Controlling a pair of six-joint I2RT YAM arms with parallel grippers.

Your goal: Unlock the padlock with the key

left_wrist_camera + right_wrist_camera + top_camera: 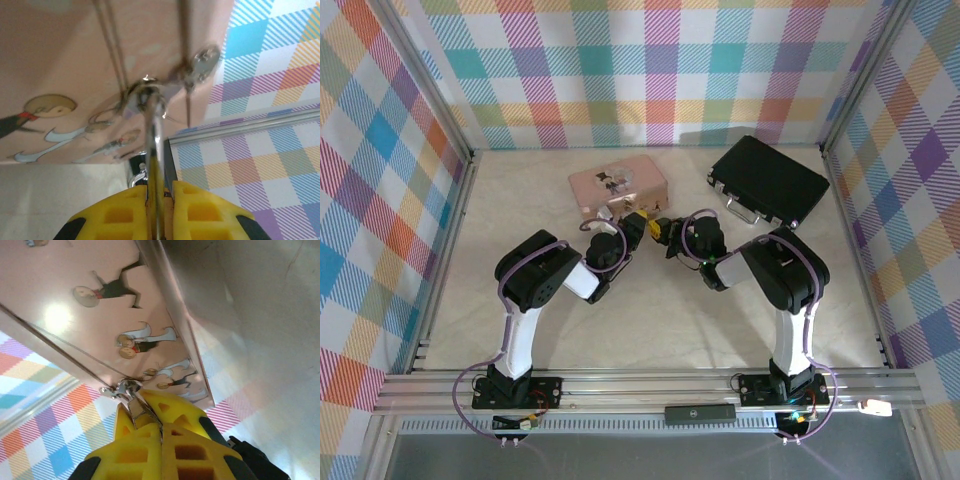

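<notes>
Mid-frame, just below pink box (618,187): left gripper (159,195) clamped on thin silvery rod (154,140), right gripper (146,412) pinched shut on small metal piece (131,399).

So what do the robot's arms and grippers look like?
Both the left arm and right arm have black joint housings, white lower links and looping purple cables. The left gripper and right gripper have blocky yellow fingers with black bases.
</notes>
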